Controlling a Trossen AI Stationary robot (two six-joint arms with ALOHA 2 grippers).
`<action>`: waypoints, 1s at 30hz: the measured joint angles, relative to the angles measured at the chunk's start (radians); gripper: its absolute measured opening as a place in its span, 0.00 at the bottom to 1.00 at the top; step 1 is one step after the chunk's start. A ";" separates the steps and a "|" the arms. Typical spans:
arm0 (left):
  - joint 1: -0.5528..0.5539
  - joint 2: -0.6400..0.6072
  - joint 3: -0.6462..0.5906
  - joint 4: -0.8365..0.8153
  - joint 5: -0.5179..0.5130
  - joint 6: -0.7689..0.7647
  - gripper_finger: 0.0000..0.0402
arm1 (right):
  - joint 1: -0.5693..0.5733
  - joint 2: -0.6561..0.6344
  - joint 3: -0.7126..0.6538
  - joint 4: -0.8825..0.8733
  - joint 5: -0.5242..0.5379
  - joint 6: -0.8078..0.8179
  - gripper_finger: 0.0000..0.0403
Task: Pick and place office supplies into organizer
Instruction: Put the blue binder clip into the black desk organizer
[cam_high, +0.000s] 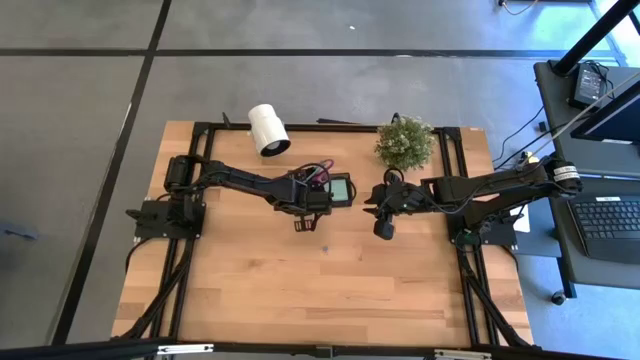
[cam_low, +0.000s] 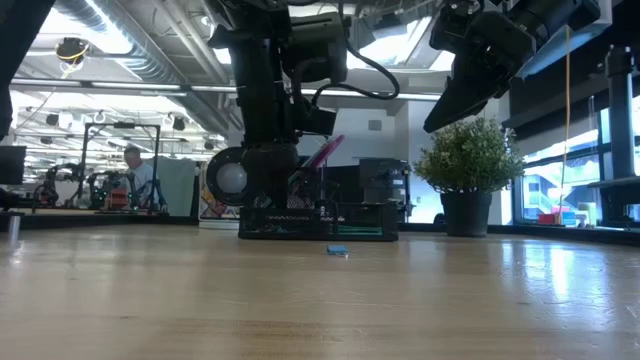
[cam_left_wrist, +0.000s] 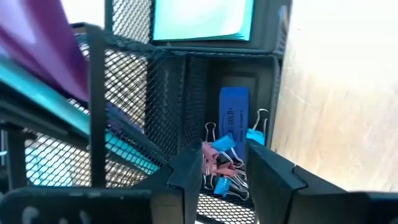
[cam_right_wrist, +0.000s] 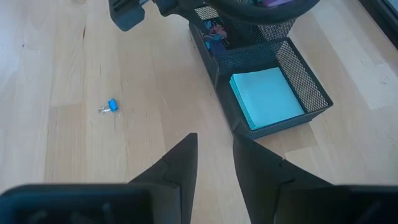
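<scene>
The black mesh organizer (cam_high: 352, 190) stands at the table's far middle. A mint-green sticky pad (cam_right_wrist: 266, 96) lies in its low compartment. Purple-handled scissors (cam_low: 325, 152) and a teal pen (cam_left_wrist: 56, 106) stick out of its taller section. Pink and blue binder clips (cam_left_wrist: 217, 163) and a blue block (cam_left_wrist: 234, 115) lie in a small compartment. My left gripper (cam_left_wrist: 225, 168) hangs open just above those clips, with nothing between its fingers. My right gripper (cam_right_wrist: 214, 146) hovers open over bare table to the organizer's right. One blue binder clip (cam_right_wrist: 111, 107) lies loose on the table in front of the organizer.
A white roll (cam_high: 268, 128) lies on its side at the far left of the organizer. A small green plant (cam_high: 405, 143) in a dark pot stands at the far right, close behind my right arm. The near half of the wooden table (cam_high: 320, 300) is bare wood.
</scene>
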 joint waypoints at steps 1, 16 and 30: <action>0.000 0.000 0.000 0.000 0.005 0.018 0.28 | 0.000 0.000 0.000 0.000 0.000 0.000 0.26; -0.093 -0.001 0.034 0.000 0.067 0.364 0.28 | -0.001 0.000 0.000 0.001 0.000 -0.001 0.26; -0.144 -0.001 0.199 0.000 0.219 0.600 0.28 | 0.000 0.000 0.000 0.000 0.000 0.000 0.26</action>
